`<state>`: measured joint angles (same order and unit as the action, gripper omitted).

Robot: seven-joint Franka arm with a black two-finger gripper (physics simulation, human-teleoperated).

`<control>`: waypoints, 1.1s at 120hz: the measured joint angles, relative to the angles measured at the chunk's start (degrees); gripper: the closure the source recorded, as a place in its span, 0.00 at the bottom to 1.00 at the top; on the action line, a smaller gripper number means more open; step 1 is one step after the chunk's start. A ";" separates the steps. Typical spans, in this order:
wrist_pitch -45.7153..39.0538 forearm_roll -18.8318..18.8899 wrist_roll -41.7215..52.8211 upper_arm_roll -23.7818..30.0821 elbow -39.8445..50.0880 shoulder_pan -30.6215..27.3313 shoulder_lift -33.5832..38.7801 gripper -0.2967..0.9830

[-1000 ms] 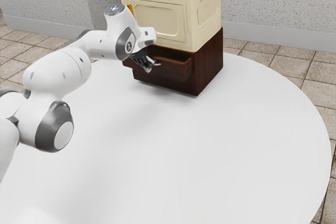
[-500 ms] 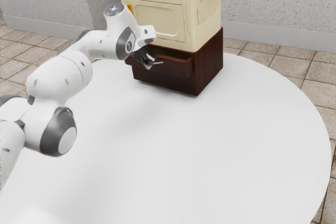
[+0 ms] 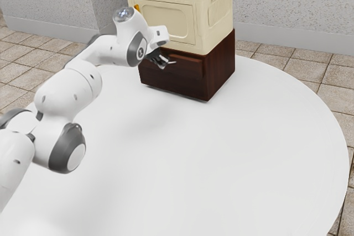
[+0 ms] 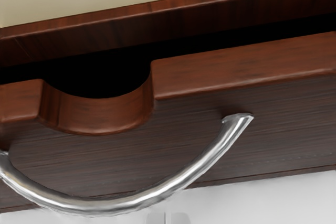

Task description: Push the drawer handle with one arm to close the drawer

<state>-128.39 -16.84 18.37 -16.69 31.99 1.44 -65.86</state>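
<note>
Black two-finger gripper (image 3: 162, 62): being presented narrow, fingertips together. Arched metal handle (image 4: 105, 204): being presented just beside the fingertips, toward the brown wooden drawer (image 4: 283, 98), its long axis being set along the front, crosswise to the inward push being called for; drawer being shown slightly proud of its cabinet (image 3: 223, 66).

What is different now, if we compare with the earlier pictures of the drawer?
The drawer has slid further into the brown cabinet, though a dark gap remains. My gripper advanced with it, toward the exterior view's right. Whether the handle is gripped, I cannot tell. The cabinet and the cream box on it stayed put.
</note>
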 joint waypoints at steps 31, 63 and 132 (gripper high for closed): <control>-4.08 -3.06 0.53 0.17 -1.79 -0.21 -1.75 0.85; -6.78 -6.35 2.33 0.39 -2.53 -0.91 -2.96 0.85; 27.38 14.39 -2.83 3.29 57.20 9.76 64.61 0.44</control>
<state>-101.01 -2.45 15.54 -13.40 89.20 11.20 -1.25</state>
